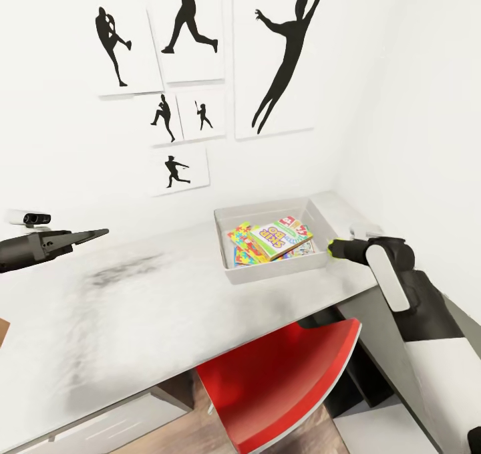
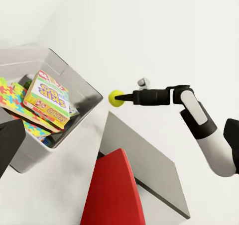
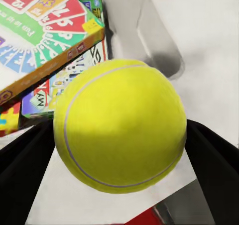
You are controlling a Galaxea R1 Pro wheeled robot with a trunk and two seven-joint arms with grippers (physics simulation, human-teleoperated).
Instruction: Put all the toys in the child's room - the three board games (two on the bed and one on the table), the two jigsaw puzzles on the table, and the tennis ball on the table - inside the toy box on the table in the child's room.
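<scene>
At surface's far right corner: last toy nearly home.
Right claw (image 1: 336,247) pinching tennis ball (image 1: 332,245) just beside toy box (image 1: 267,273); board games (image 1: 280,237) and jigsaw puzzles (image 1: 244,243) already inside; left claw (image 1: 90,235) wide open, empty.

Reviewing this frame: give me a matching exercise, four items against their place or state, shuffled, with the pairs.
Items:
1. yellow tennis ball
2. shallow light-grey toy box
3. red curved chair
4. left gripper

Places or states:
A. partly tucked under the pale desk
B. clamped in the right gripper, beside the bin's rim
C. hovering above the desk, holding nothing
D. holding bright printed game boxes and a multicoloured jigsaw sheet

Pairs: 1-B, 2-D, 3-A, 4-C
</scene>
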